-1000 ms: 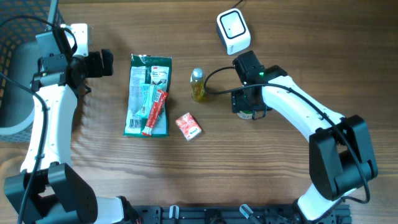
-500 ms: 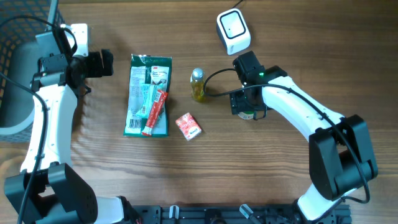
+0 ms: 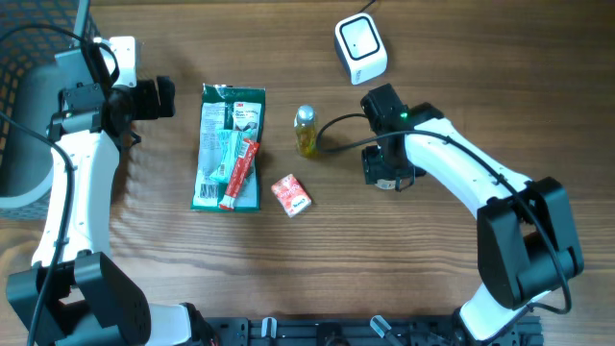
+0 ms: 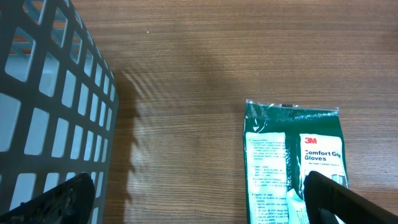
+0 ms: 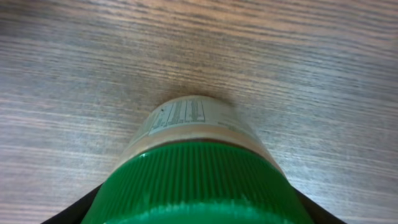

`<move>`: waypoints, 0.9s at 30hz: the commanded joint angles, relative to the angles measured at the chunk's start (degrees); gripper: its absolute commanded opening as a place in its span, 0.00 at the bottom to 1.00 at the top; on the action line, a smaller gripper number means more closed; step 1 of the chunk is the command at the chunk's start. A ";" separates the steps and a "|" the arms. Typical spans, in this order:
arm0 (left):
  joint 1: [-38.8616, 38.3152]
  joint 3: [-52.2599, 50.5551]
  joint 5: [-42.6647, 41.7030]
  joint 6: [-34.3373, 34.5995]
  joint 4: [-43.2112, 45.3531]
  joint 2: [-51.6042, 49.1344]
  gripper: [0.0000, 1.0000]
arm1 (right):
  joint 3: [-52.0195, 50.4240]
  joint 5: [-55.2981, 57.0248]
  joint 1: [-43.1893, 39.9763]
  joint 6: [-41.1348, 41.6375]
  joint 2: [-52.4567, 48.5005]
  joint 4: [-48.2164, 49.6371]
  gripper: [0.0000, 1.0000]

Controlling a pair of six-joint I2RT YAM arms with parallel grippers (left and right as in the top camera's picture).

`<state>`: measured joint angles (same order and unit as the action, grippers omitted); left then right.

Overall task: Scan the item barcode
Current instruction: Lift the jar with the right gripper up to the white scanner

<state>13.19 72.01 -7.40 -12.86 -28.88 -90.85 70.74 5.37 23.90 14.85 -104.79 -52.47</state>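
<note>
A jar with a ribbed green lid [image 5: 193,183] and a pale label stands on the wood table, filling the right wrist view. My right gripper [image 3: 389,173] is shut on the lid from above, a dark finger [image 5: 74,211] pressed to each side. The jar is mostly hidden under the gripper in the overhead view. The white scanner [image 3: 360,46] sits at the back, beyond this gripper. My left gripper [image 3: 159,98] hovers open at the far left, nothing between its fingers [image 4: 68,199], left of the green gloves pack [image 4: 292,162].
A gloves pack [image 3: 231,146] with a red tube [image 3: 240,173] on it lies left of centre. A small red box [image 3: 291,194] and a yellow bottle [image 3: 306,131] are in the middle. A dark mesh basket [image 4: 43,112] stands at the far left.
My right gripper has shifted slightly toward the front of the table over the jar. The left arm and the other items have not moved.
</note>
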 commanded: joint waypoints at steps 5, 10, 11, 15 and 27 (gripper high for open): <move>0.17 0.76 -0.70 -0.85 0.13 0.74 1.00 | 22.45 0.74 -0.20 -4.74 6.51 -14.38 0.35; 0.17 0.76 -0.70 -0.85 0.11 0.74 1.00 | 38.82 1.03 -0.20 -12.61 6.56 -20.46 0.24; 0.17 0.76 -0.68 -0.87 0.02 0.74 1.00 | 39.95 1.05 -0.20 -14.45 6.56 -19.21 0.24; 0.17 0.76 -0.70 -0.85 -0.11 0.74 1.00 | 39.95 1.05 -0.20 -19.67 4.81 -12.76 0.22; 0.17 0.76 -0.70 -0.85 -0.11 0.74 1.00 | 39.87 3.63 -4.13 -20.85 -15.30 17.55 0.04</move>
<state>13.21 72.01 -7.40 -12.86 -29.12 -90.85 109.45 7.84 20.99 -5.19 -116.29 -40.53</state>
